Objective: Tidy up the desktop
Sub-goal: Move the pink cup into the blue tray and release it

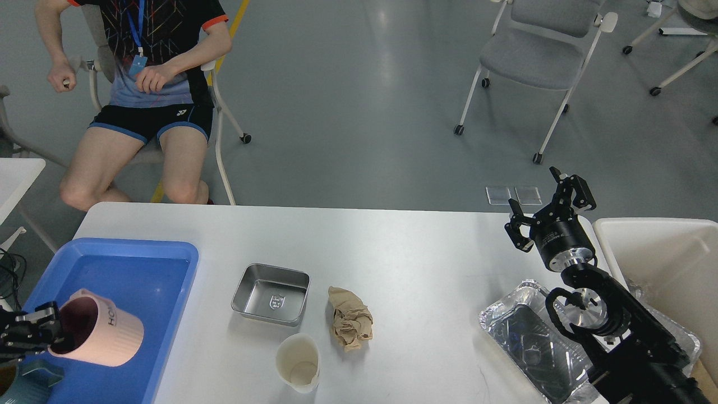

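The left gripper (42, 328) grasps a pink mug (101, 334) by its rim over the blue tray (134, 269) at the table's (404, 247) left end. The right gripper (541, 205), fingers spread, hovers above the table's far right edge, beside the foil tray (521, 331).

**Hidden and cut off in the head view**

Left gripper (33, 328) cropped by the left edge; only the fingers (42, 320) on the pink mug (98, 336) rim visible, arm out of frame. Teal object (28, 384) just below those fingers cut by the bottom edge, unidentifiable. Foil tray (521, 336) below the right gripper (535, 205) partly covered by the black arm. White bin (662, 252) beside that gripper cropped at the right edge. Seated person (146, 84) headless past the top edge. Emblem inside the steel tray (272, 292) too small to read.
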Motion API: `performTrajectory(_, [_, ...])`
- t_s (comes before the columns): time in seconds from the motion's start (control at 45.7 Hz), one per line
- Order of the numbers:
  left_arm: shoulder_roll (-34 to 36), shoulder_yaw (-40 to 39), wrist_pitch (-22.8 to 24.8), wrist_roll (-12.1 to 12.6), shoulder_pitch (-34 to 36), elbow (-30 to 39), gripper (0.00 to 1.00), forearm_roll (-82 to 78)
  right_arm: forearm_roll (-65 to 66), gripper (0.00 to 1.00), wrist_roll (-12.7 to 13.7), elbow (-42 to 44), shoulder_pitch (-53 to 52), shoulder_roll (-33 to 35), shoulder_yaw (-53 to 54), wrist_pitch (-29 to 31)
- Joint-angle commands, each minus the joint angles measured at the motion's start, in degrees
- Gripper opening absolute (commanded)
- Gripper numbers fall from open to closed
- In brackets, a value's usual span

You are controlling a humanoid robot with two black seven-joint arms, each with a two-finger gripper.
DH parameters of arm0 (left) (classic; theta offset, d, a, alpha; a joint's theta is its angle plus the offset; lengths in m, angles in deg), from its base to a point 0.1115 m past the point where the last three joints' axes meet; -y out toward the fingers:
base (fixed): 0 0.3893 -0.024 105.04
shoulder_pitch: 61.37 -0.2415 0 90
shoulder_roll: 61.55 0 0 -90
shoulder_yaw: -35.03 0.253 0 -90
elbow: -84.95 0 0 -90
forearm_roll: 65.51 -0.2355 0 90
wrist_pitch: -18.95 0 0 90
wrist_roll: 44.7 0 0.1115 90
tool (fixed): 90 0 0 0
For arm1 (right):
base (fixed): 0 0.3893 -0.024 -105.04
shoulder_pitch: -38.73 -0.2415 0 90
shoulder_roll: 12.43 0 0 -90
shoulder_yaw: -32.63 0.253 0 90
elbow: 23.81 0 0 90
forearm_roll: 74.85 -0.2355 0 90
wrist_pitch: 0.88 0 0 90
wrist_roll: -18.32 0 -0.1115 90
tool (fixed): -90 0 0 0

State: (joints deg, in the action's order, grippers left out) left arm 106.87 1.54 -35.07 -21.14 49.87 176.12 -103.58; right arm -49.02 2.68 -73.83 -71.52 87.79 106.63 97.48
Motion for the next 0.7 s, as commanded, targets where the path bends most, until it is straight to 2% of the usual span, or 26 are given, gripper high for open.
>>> performTrajectory(0.0, [-0.55,7.55,-5.46,-0.27,0.03,-0.64,0.00,0.01,0.01,1.00,0.00,0.62,0.03,0.15,0.00,0.00])
performTrajectory(0.219, [-2.30,13.36,-12.15,-0.18,-0.15,-3.01,0.00,0.01,0.01,1.00,0.00,1.42,-0.15,-0.55,0.00,0.08])
performTrajectory(0.526, [-6.35,15.47,-14.26,-0.18,-0.41,-8.28,0.01,0.10,0.01,1.00,0.00,1.77,-0.24,-0.47,0.00,0.08])
performTrajectory(0.679, [-6.35,15.21,-14.26,-0.18,-0.41,-8.20,0.08,0.36,0.01,1.00,0.00,1.77,-0.15,-0.64,0.00,0.08])
